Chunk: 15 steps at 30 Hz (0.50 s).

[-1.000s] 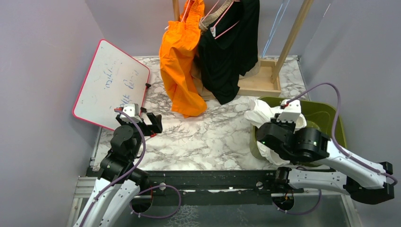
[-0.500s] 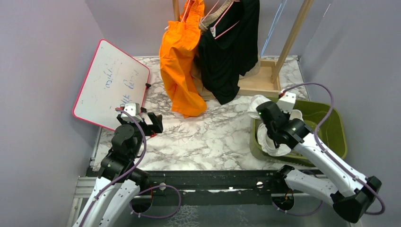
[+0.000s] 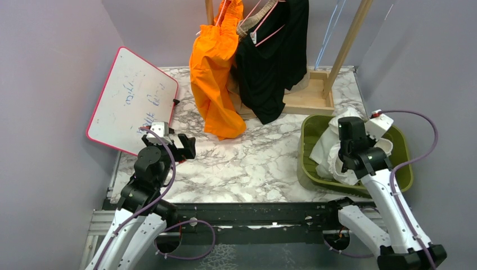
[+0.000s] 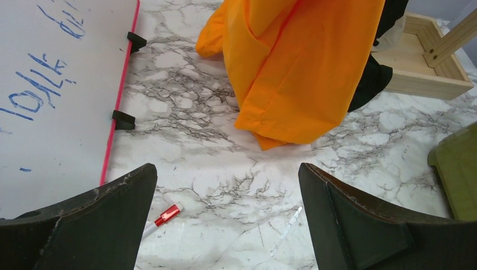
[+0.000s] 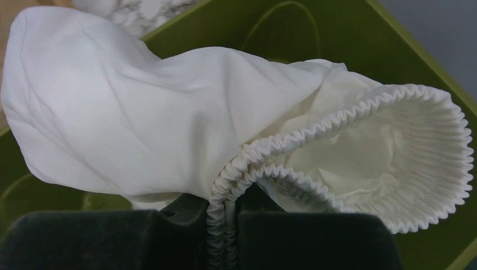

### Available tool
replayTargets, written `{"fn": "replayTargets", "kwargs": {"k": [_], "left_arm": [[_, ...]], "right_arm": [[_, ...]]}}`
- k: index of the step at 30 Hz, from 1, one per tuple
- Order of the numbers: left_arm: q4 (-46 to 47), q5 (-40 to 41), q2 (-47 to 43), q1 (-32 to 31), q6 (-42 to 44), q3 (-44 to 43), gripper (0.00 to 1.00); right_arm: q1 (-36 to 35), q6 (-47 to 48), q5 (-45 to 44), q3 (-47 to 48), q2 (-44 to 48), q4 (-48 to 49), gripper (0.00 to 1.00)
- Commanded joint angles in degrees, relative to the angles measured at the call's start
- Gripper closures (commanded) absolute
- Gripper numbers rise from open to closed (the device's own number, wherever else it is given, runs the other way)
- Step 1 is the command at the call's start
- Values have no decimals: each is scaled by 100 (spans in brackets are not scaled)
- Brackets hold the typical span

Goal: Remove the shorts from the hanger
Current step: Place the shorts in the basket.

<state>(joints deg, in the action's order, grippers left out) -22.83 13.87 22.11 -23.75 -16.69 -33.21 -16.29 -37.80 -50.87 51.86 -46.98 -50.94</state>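
The white shorts [image 5: 169, 124] are pinched at the waistband by the right gripper [image 5: 222, 219] over the green bin [image 5: 337, 39], seemingly for release (left gripper [image 4: 226, 185] spread wide, empty).

Overhead rear view, two wrist close-ups

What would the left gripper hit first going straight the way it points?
Probably the orange shorts, ahead of the open left gripper; depth is unclear, so the marble table might come first.
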Motion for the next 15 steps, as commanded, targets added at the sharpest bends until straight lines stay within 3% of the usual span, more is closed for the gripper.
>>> {"fn": "replayTargets", "kwargs": {"k": [1, 7, 10, 15], "left_arm": [[156, -249, 105, 19, 20, -45, 1], [182, -407, 281, 16, 43, -48, 1], [197, -483, 310, 19, 52, -54, 1], [234, -514, 311, 17, 60, -37, 1]], "right_arm": [[1266, 703, 622, -320, -151, 655, 98], [3152, 1294, 2134, -481, -225, 1241, 97], [3428, 1145, 2442, -566, -536, 1371, 96], [3456, 911, 2197, -551, -843, 1631, 95]]}}
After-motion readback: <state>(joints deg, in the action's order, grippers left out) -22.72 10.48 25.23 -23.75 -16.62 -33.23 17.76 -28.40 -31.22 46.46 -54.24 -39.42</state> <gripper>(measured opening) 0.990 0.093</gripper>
